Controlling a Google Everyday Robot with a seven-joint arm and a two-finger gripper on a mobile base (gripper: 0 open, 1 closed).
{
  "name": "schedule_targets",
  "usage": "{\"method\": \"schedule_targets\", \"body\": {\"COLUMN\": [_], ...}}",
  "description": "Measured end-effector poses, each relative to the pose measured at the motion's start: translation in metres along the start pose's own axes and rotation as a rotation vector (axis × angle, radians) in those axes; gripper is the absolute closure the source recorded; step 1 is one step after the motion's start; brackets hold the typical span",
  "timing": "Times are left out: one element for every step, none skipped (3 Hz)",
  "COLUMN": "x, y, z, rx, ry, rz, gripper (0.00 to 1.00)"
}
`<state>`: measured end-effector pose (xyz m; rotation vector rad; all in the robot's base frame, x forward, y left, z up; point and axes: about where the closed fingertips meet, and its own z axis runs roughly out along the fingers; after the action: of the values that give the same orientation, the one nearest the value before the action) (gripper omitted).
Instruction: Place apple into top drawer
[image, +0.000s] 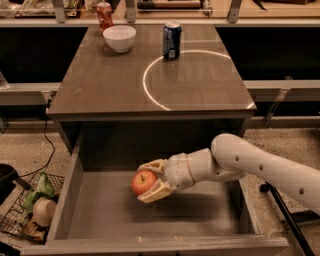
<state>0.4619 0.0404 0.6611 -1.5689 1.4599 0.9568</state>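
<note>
The pincer (142, 184) was clenched on the apple (143, 182), one pale finger on its far side and the other on its near side, stem pointing up. It reached in from the right on a white arm (250, 162). The apple was inside the open top drawer (64, 202), over the bare bottom a little left of the middle; whether it touched the bottom could not be told. Above and behind the drawer stood the grey worktop (100, 85), marked with a thin white ring (145, 85). A white bowl (119, 38), a blue can (171, 40) and a red can (104, 15) stood at its far end. On the floor to the left lay a wire basket (12, 225) of oddments.
</note>
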Motion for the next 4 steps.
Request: {"method": "schedule_targets", "body": {"x": [0.006, 0.015, 0.024, 0.035], "y": [0.002, 0.004, 0.008, 0.013], "z": [0.009, 0.016, 0.022, 0.028], "rx": [-0.006, -0.005, -0.009, -0.019], "ry": [0.013, 0.023, 0.029, 0.035], "rz": [0.011, 0.028, 0.050, 0.080], "gripper": [1.00, 1.00, 1.00, 1.00]}}
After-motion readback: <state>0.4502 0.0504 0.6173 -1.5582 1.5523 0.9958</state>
